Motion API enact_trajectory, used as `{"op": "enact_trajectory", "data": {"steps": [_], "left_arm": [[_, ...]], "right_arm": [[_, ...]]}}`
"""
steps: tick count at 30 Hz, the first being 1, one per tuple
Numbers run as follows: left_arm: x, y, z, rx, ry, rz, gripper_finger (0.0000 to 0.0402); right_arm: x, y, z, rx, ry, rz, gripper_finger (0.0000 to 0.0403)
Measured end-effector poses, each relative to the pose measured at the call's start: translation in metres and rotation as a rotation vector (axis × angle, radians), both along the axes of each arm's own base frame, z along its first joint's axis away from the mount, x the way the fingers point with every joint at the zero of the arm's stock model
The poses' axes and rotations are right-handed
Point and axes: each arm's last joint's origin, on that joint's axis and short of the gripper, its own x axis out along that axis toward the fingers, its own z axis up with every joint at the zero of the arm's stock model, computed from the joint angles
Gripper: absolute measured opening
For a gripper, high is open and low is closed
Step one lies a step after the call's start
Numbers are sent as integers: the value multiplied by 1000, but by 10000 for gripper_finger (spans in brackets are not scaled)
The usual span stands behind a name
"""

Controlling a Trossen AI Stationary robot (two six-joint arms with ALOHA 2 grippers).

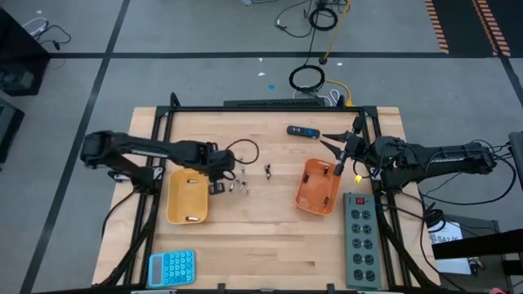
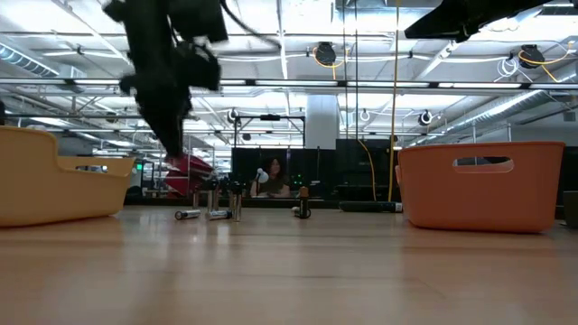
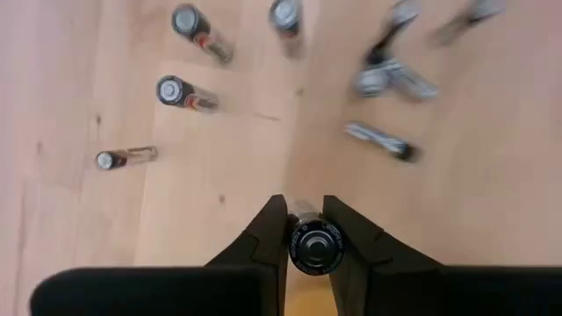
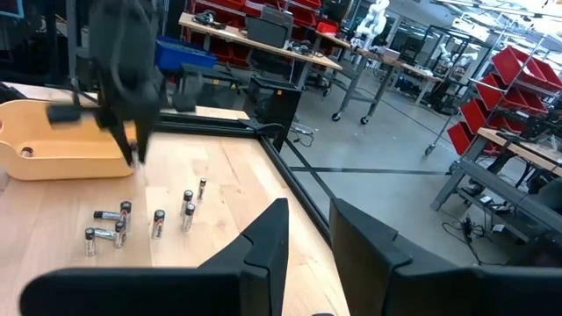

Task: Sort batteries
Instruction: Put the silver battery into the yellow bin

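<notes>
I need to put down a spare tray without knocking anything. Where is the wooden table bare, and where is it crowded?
Bare: the wide front strip between the light blue calculator and the grey power strip. Crowded: the loose cylindrical batteries beside the yellow plastic tray, where the left gripper works. The orange plastic tray fills the right.

We see the wooden table stretching away at eye level. At its left stands a yellow tray, at its right an orange tray with a handle slot in its wall. Between them, far back, the batteries form a small cluster: a couple lie flat, several stand upright, one dark cell apart to the right. A dark arm hangs down over the cluster's left side; its claw is too blurred for us to read.
</notes>
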Motion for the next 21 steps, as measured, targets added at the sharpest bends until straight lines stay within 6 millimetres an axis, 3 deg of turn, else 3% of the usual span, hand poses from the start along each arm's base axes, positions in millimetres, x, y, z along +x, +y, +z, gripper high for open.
{"op": "enact_trajectory", "data": {"steps": [4, 8, 13, 21], "left_arm": [[-17, -11, 20, -193, -18, 46, 55], [-34, -20, 24, -284, 73, 111, 55], [-50, -29, -1, -292, 204, 166, 55], [-69, -36, -50, -351, 259, 243, 55]], "right_arm": [[0, 0, 0, 1, -1, 0, 77], [0, 0, 0, 5, -3, 0, 77], [0, 0, 0, 7, -4, -1, 77], [0, 0, 0, 6, -4, -1, 77]]}}
